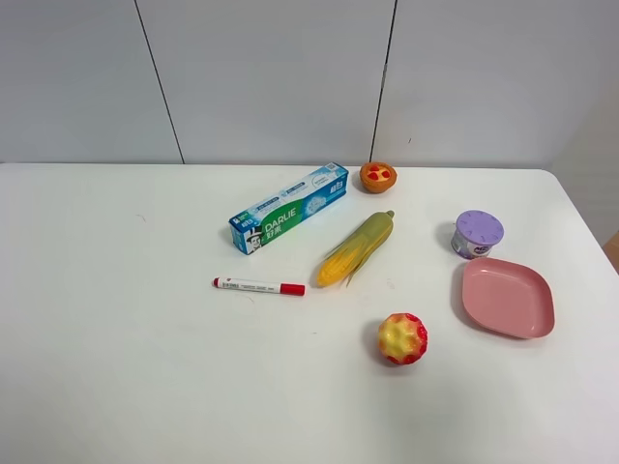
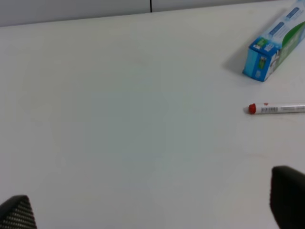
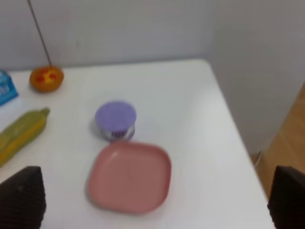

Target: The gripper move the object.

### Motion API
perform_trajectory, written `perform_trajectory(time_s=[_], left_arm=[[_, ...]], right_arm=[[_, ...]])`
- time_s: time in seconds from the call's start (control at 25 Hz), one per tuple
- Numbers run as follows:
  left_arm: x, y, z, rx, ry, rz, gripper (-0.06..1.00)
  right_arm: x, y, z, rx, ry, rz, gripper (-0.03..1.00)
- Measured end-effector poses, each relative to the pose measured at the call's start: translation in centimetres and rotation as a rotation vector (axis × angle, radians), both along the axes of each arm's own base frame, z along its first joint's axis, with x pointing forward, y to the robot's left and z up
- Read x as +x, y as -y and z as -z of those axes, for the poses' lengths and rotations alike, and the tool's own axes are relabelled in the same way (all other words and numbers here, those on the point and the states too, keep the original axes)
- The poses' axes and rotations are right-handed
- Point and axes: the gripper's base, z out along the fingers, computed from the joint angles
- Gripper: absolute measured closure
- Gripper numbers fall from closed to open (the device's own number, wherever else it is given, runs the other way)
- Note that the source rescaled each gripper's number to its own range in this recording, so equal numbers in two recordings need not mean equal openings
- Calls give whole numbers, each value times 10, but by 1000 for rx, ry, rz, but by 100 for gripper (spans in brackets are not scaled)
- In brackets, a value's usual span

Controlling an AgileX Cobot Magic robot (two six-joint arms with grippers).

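The object is a small round container with a lilac lid (image 1: 477,233). It stands on the white table at the right, just behind the pink plate (image 1: 507,297). It also shows in the right wrist view (image 3: 115,119), touching the plate's far edge (image 3: 129,177). My right gripper (image 3: 155,202) is open, its dark fingertips (image 3: 21,198) wide apart, well short of the container and the plate. My left gripper (image 2: 152,210) is open and empty over bare table. Neither arm shows in the exterior high view.
A blue toothpaste box (image 1: 288,207), a red-capped marker (image 1: 257,286), a corn cob (image 1: 357,248), a small orange tart (image 1: 378,176) and a red-yellow bumpy ball (image 1: 402,338) lie mid-table. The table's right edge (image 1: 580,217) is close to the container.
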Motion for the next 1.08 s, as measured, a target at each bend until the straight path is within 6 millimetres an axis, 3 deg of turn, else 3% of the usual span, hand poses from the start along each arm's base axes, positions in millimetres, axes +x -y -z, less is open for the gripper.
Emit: perform_trajectory(time_s=[0.16, 0.32, 1.08], left_arm=[[0, 0, 0, 0, -1, 0, -6], [0, 0, 0, 0, -1, 0, -6], [0, 0, 0, 1, -1, 0, -6]], right_arm=[[10, -3, 45, 39, -110, -23, 20], [17, -2, 69, 42, -167, -26, 19], [19, -2, 70, 34, -154, -27, 20]])
